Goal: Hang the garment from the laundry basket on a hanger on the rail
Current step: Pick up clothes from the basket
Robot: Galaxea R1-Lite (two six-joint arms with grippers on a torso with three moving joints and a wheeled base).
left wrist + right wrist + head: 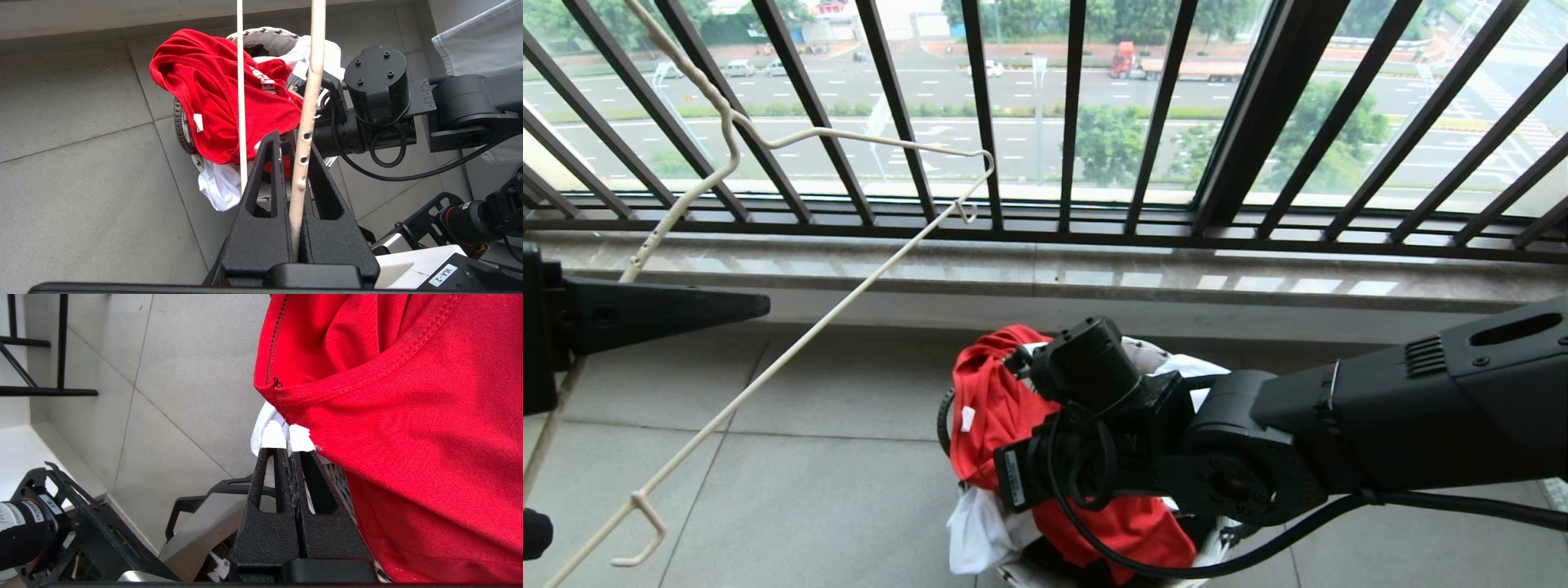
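**Red shirt lying in the basket, wire hanger held to the left**

The red short-sleeved T-shirt [996, 408] with pale chest lettering and a small white label lies draped over the rim of the small round white woven laundry basket [267, 38], which stands on the grey tiled floor [833, 490] just below the stone sill [1045, 273]. White cloth [980, 535] hangs out of the basket under the red fabric, on the side nearest the robot.

The right gripper [289, 451] reaches across the basket from the right. Its black fingers [265, 486] are pressed together with no gap between them, and their tips hold nothing, right at the red shirt's stitched hem. The red hem lies directly against the tips.

The left gripper [292, 171] is at the left edge of the head view, well apart from the basket. Its fingers [261, 192] are clenched on the thick stem of the thin cream-white wire hanger [792, 343], which has small holes along it. The hanger's triangular frame slants across the black barred balcony railing [1070, 122], its long hook running up to the top left corner. Beyond the bars are a road and trees.
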